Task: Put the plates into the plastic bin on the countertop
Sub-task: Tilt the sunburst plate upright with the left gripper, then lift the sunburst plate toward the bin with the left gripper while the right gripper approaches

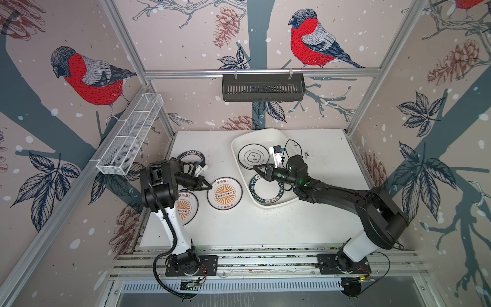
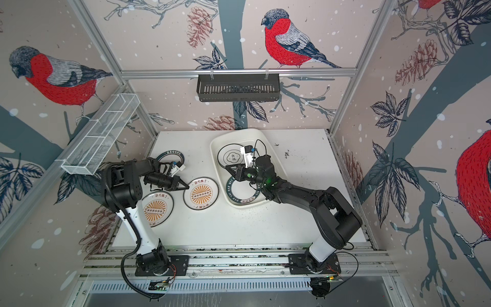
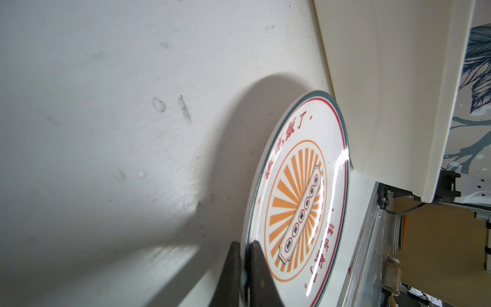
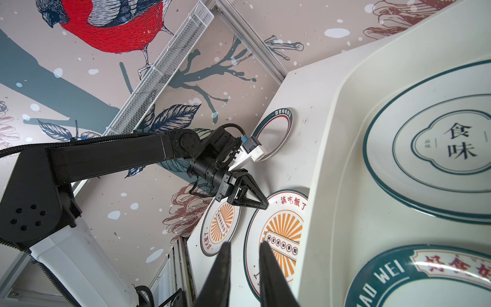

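Sunburst plate (image 1: 224, 193) on countertop (image 1: 239, 226), near plastic bin (image 1: 261, 132). Left gripper (image 3: 245, 243) pinched shut on its rim. Risk: shallow grip on glossy rim slips during lift; plate clips bin wall. Right gripper (image 1: 255, 168) slightly parted, empty, above bin, possibly obstructing.

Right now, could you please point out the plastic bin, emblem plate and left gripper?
plastic bin (image 1: 260, 132): a top view, far rim.
emblem plate (image 1: 253, 157): a top view, printed centre.
left gripper (image 1: 211, 187): a top view, between fingertips.
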Controlling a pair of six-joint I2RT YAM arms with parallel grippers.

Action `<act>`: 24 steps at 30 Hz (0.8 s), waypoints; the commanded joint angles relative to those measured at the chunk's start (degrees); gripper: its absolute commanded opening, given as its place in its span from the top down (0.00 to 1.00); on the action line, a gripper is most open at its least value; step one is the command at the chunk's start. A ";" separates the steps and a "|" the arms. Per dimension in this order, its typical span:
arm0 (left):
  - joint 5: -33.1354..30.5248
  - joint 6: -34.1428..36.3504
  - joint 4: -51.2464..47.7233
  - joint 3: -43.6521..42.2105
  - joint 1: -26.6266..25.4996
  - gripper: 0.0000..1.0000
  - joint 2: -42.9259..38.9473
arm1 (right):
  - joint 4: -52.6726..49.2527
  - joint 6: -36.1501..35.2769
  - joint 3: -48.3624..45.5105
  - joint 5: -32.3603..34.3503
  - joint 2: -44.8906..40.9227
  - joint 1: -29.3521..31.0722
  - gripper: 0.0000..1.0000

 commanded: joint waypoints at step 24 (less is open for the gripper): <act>-1.51 -4.71 -3.11 6.67 -0.01 1.00 -10.55 | 4.54 1.68 -0.39 -2.78 -0.12 -1.81 0.76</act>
